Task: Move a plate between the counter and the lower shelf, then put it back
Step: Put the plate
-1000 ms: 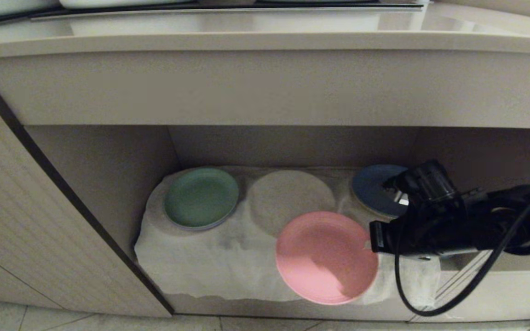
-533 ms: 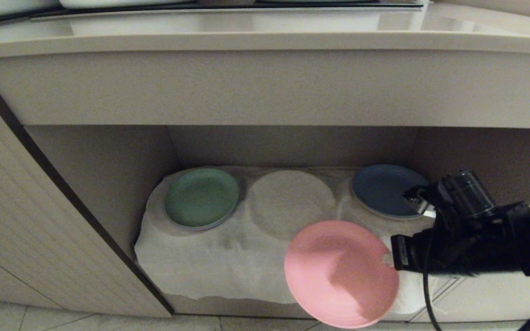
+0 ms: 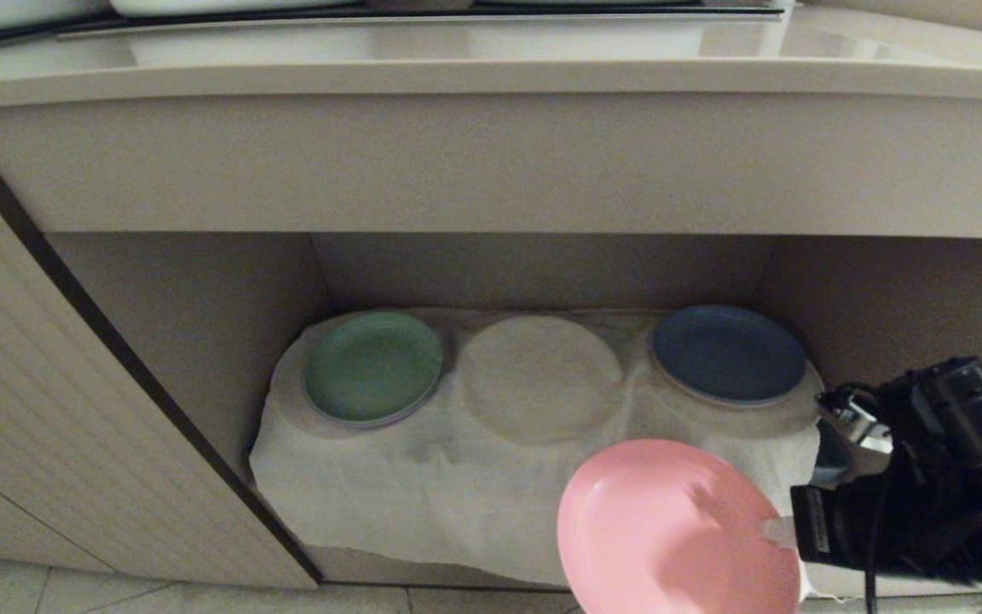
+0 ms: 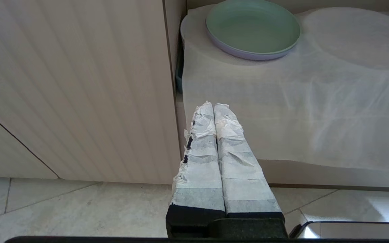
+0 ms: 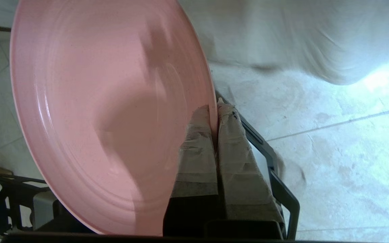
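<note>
Three plates: pink plate (image 3: pixel 670 529), green plate (image 3: pixel 372 365), blue plate (image 3: pixel 725 352); perhaps three cloth humps (image 3: pixel 540 375).

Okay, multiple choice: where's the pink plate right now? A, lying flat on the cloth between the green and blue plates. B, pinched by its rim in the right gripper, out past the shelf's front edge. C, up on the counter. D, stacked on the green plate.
B: the right gripper is shut on the rim of the pink plate, which hangs out past the front of the cloth on the lower shelf.

Probably kitchen: counter (image 3: pixel 491 77), plates.
</note>
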